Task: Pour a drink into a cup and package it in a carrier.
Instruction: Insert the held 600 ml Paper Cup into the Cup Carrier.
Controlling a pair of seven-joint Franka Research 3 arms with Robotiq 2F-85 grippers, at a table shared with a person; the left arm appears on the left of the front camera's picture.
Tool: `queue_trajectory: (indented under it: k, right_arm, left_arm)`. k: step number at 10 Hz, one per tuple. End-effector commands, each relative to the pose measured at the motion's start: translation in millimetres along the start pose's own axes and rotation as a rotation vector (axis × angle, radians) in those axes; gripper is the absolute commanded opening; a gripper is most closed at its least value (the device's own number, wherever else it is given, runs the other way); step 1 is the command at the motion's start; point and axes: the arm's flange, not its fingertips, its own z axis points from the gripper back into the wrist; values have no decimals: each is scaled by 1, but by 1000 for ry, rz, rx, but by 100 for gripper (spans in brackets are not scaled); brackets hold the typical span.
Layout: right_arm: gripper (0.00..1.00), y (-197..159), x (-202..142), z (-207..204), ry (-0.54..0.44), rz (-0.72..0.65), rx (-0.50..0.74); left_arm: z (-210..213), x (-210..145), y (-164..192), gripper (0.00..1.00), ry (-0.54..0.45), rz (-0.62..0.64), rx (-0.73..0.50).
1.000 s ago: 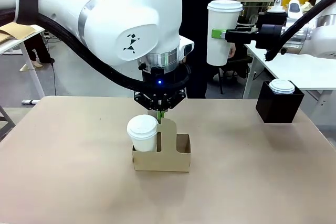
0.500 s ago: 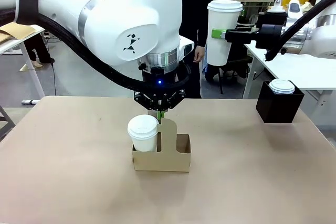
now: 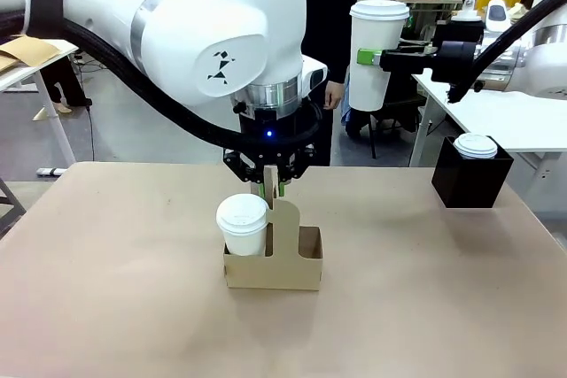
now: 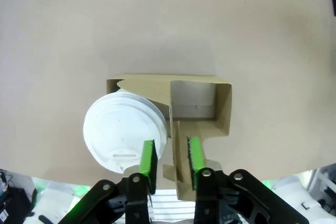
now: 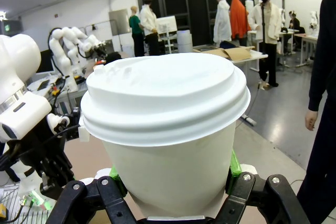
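The brown cardboard carrier stands mid-table with a short lidded white cup in its left slot; its right slot is vacant. My left gripper hangs over the handle panel, open, with its green pads either side of the panel's top. My right gripper is shut on the tall white lidded cup, holding it upright high above the table's far right. In the right wrist view the cup sits between the right gripper fingers. The drink is out of view.
A black box at the far right of the table holds another lidded white cup. A person in dark clothes stands beyond the far edge, one hand hanging near my right arm's cup. Bare table lies in front and to the left.
My left gripper's fingers have spread apart off the carrier's handle panel and the hand has lifted slightly. The person behind has shifted left. The right arm and its cup are still.
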Motion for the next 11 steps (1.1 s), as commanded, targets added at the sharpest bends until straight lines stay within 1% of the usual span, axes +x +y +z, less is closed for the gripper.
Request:
queue_trajectory:
  k: [1, 2, 4, 5, 7, 9, 10, 11]
  right_arm:
    - [80, 0, 0, 0, 0, 0, 0]
    - [80, -5, -11, -3, 10, -7, 52]
    - [80, -2, -34, -6, 33, -36, 178]
    - [80, 3, -49, -6, 46, -51, 241]
    - [80, 14, -79, -7, 83, -48, 324]
    - [80, 25, -100, -4, 76, -54, 408]
    - [80, 29, -110, -6, 60, -50, 455]
    - [80, 32, -120, -10, 36, -39, 478]
  left_arm:
    - [18, 8, 5, 100, 40, -60, -31]
    - [31, 11, 14, 100, 52, -80, -63]
    - [52, 22, 40, 100, 73, -102, -129]
    - [61, 26, 61, 100, 83, -134, -167]
    - [83, 36, 115, 100, 91, -234, -283]
    - [85, 42, 168, 100, 111, -341, -357]
    - [79, 47, 195, 100, 111, -370, -409]
    - [68, 48, 214, 100, 96, -370, -419]
